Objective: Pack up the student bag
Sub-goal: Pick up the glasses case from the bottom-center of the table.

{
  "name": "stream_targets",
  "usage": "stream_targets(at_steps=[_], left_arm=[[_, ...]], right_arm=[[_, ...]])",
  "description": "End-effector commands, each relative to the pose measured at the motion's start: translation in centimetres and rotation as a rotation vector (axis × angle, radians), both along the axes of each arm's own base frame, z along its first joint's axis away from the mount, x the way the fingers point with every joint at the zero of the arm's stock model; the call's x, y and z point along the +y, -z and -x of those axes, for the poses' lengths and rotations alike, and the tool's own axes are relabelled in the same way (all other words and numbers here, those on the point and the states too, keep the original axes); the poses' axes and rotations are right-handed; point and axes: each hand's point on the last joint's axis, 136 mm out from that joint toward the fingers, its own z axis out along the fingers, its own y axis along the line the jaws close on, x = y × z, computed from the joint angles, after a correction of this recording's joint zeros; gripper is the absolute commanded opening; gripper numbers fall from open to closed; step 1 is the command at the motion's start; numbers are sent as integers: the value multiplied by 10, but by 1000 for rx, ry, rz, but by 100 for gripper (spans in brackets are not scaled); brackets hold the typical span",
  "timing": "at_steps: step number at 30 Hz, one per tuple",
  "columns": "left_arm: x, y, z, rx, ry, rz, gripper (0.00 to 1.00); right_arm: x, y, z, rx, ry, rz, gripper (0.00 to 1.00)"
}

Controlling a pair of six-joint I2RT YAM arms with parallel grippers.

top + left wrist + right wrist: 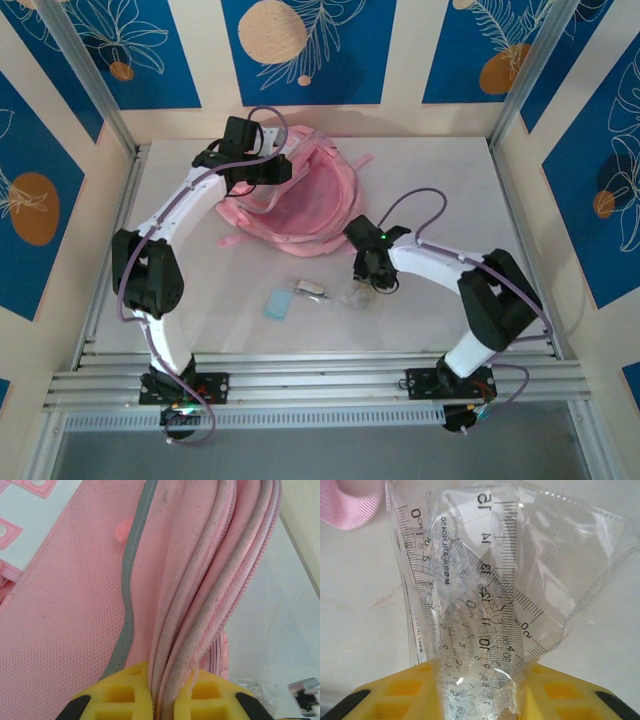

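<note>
Student bag (305,200) lies open at 12 o'clock on table (450,190), mouth toward us. L gripper (162,692) clenched on the bag's zip edge, at its 10 o'clock rim. R gripper (480,690) at bag's 4 o'clock, pads seemingly pinching clear ruler pouch (485,590). We note blue card (277,304) and small white item (312,290) at bag's 6 o'clock.

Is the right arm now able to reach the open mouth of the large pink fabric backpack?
Probably yes. The pink backpack lies just beyond the right gripper, with nothing between, and the left gripper pinches its rim. The right gripper grips a clear plastic pouch of rulers.
</note>
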Motion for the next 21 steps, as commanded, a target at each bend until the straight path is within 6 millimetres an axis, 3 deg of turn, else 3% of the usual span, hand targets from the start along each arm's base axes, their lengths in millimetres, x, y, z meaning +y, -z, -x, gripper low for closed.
stream_targets(at_steps=[1,4,10,16,21], left_arm=[[-4,-44,12,-73,38,78,0],[-4,-43,11,-70,38,79,0],[-4,-43,11,-71,40,81,0],[-7,-42,11,-61,46,92,0],[-8,-46,12,-65,50,105,0]], right_arm=[[-9,-26,-3,-60,-9,-8,26],[-4,-47,-13,-119,-35,-65,18],[14,-88,-46,-227,-78,-196,19],[71,-140,-114,-373,-161,-411,21],[117,-145,-172,-404,-149,-526,21]])
